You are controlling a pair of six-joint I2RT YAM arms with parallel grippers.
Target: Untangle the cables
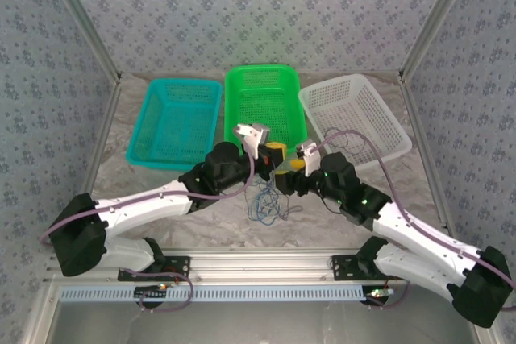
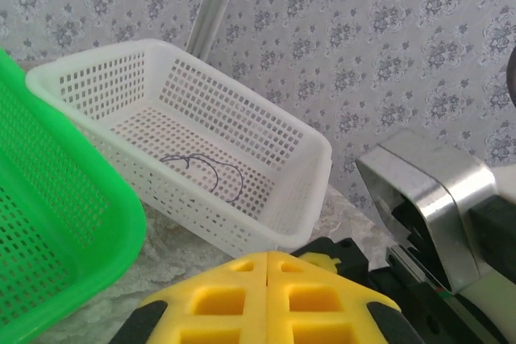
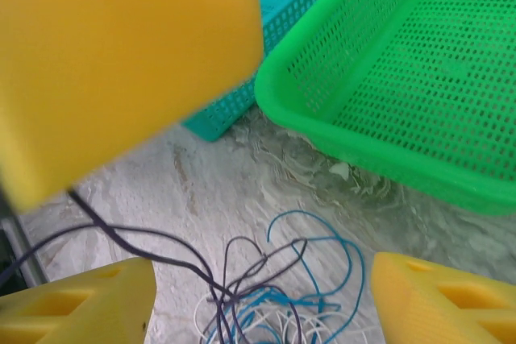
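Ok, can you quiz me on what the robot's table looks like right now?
1. True or false: a dark cable lies in the white basket.
2. Which basket sits in the middle? A teal basket, B green basket, C white basket.
3. Fill in: the right fingers are ___.
Key: 1 true; 2 B; 3 open.
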